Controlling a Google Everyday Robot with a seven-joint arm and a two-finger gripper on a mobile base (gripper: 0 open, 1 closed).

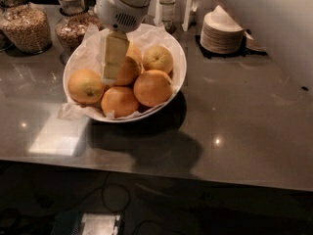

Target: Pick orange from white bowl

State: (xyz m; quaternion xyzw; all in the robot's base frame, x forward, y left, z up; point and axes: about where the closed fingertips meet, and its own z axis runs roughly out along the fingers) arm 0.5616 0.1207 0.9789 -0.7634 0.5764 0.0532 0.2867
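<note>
My cream, slab-shaped fingers (110, 78) hang over the heaped fruit in the glossy oval white bowl (179, 72) on the dark polished table (244, 111) (how far apart they stand, I cannot tell). The orange (85, 86), round and dimpled, lies at the bowl's left side on crinkled paper (90, 45).

High camera looks steeply down, probably close; jaws over white bowl (180, 77).

Rounded white wrist housing (124, 1) with a thin tan seam and small dark vent grille (126, 19); beneath it, the flat pale-cream gripper (112, 77), over the white bowl (171, 98).
</note>
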